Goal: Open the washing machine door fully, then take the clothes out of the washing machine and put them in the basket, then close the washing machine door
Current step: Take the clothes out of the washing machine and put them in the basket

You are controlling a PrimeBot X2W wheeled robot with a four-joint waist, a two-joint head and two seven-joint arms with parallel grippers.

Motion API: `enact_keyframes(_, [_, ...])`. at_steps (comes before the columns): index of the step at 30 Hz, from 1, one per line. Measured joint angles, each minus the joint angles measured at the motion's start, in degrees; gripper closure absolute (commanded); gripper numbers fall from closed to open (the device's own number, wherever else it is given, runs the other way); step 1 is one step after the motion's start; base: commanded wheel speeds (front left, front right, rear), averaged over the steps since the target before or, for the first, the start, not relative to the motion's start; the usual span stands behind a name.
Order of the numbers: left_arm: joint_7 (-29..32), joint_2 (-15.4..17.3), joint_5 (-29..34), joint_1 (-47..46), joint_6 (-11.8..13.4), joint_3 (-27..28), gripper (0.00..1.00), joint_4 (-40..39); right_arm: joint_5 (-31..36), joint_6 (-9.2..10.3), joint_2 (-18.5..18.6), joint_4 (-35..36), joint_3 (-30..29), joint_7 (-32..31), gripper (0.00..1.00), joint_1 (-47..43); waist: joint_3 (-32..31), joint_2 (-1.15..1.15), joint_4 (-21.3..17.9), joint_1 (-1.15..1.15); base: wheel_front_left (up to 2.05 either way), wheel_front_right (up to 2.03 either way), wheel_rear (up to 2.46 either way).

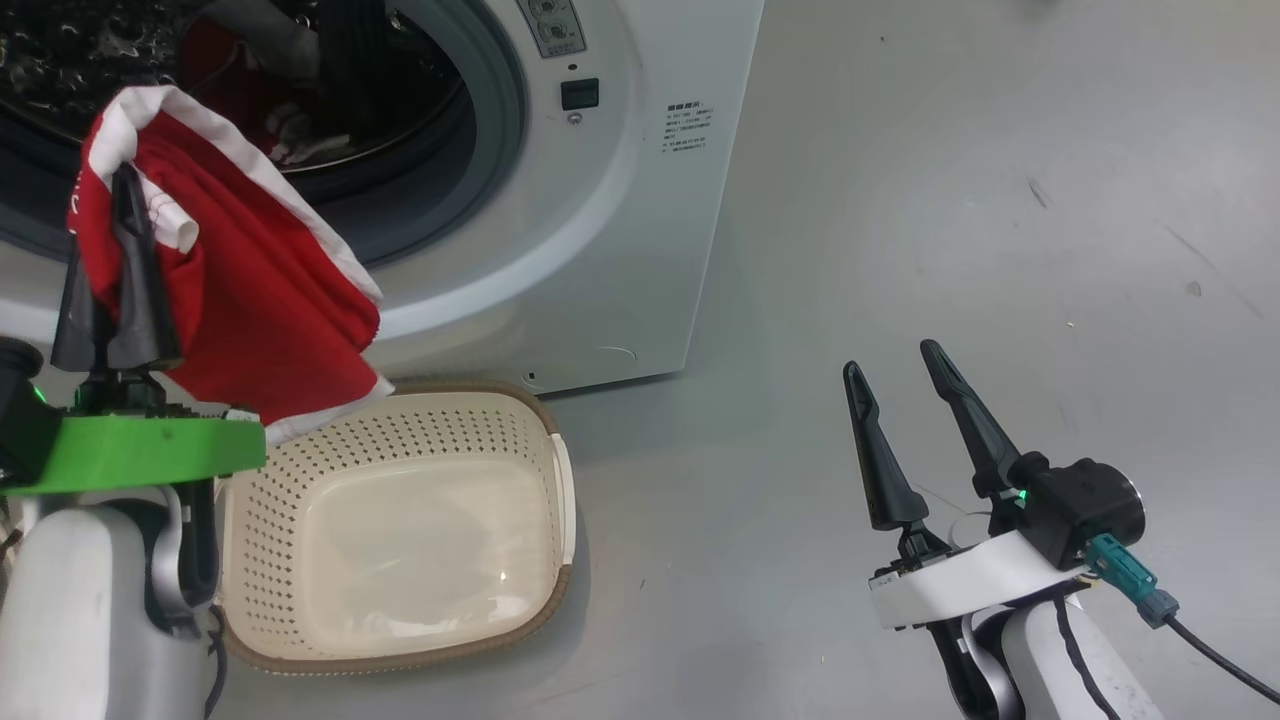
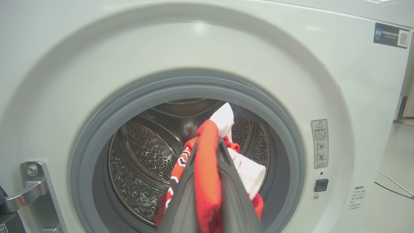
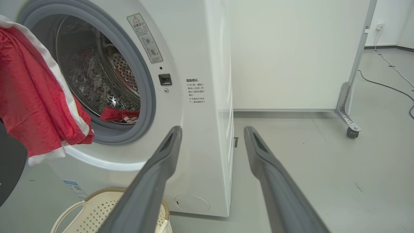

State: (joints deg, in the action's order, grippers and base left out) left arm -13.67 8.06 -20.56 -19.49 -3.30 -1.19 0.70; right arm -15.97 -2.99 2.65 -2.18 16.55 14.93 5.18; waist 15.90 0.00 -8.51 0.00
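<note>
My left gripper (image 1: 120, 200) is shut on a red garment with white trim (image 1: 260, 300), one of the clothes, held up in front of the washing machine (image 1: 640, 200). The garment's lower edge hangs over the back left rim of the cream basket (image 1: 545, 415), which stands on the floor below the drum opening. In the left wrist view the red fabric (image 2: 207, 168) is pinched between the fingers of the left gripper (image 2: 209, 142). More red and white clothes (image 3: 118, 114) lie inside the drum. The washing machine door is open, its edge just in view at the left. My right gripper (image 1: 900, 365) is open over the floor, right of the basket.
A metal door hinge (image 2: 26, 191) sits left of the grey gasket (image 2: 291, 136). A white panel on a castor (image 3: 352, 132) stands behind the machine, with a cable (image 3: 388, 87) on the floor beyond it. Bare grey floor (image 1: 1000, 250) lies to the right.
</note>
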Motion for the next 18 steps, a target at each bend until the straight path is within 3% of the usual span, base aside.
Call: enact_keyframes(18, [0.6,-3.1,0.6,11.8,2.0,-3.0,1.00,2.1,1.2,-0.47,0.0,4.0,0.5,0.0,0.00,-1.1,2.7,0.00,0.0,0.00,0.00,0.00,0.00])
